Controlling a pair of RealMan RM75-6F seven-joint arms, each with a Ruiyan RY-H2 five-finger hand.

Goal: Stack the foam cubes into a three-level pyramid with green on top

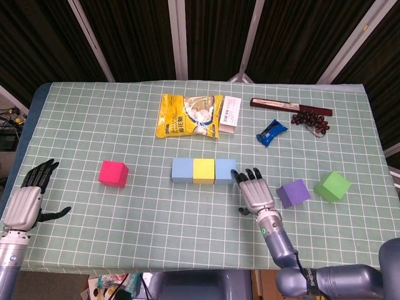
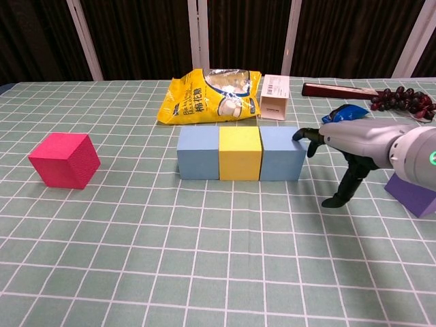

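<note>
Touching the right blue cube (image 2: 282, 154) at its 3 o'clock side, the right hand (image 1: 255, 191) is spread wide, holding nothing. Green cube (image 1: 332, 185) sits at 3 o'clock; left hand (image 1: 26, 201) wide too.

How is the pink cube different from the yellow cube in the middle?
The pink cube stands alone, far left; the yellow cube sits pressed between two blue cubes in a row. The pink cube is turned slightly off the cloth's grid, while the yellow cube lines up with it. Both are similar-sized foam blocks resting on the table, untouched by either hand.
</note>
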